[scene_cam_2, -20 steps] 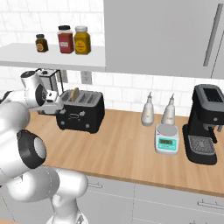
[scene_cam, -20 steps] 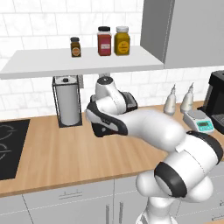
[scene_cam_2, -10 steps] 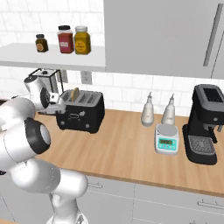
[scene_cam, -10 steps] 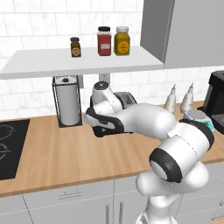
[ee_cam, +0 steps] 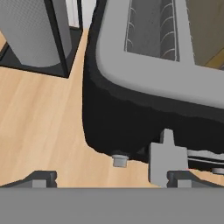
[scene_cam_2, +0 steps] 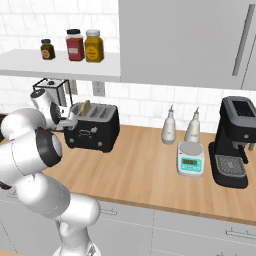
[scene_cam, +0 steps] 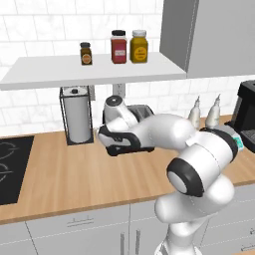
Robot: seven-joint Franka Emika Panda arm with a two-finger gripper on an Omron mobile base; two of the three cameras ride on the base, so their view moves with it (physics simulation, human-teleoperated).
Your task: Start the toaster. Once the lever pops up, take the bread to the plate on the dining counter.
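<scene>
The black toaster point(scene_cam_2: 95, 129) stands on the wood worktop by the tiled wall, with the tan bread point(scene_cam_2: 86, 106) upright in its second slot from the left. My gripper point(scene_cam_2: 67, 122) hangs at the toaster's left end, open and holding nothing. In the hand view the toaster point(ee_cam: 131, 109) looms close, its grey lever point(ee_cam: 168, 159) and a small knob point(ee_cam: 119, 160) just ahead of my gripper point(ee_cam: 111, 180), whose fingertips point(ee_cam: 41, 179) stand wide apart. The bread point(ee_cam: 205, 26) shows in a slot at the upper right. In the left base view my arm covers most of the toaster point(scene_cam: 142, 110). The plate and dining counter are out of view.
A paper towel holder point(scene_cam: 77, 119) stands just left of the toaster. Two bottles point(scene_cam_2: 170, 126), a small scale point(scene_cam_2: 191, 159) and a black coffee machine point(scene_cam_2: 235, 142) sit to the right. Jars point(scene_cam: 119, 47) line the shelf above. A cooktop point(scene_cam: 10, 167) lies at far left.
The hand has dropped a little and closed in on the toaster's left end, while the elbow swung forward and right. The jaws stayed open.
</scene>
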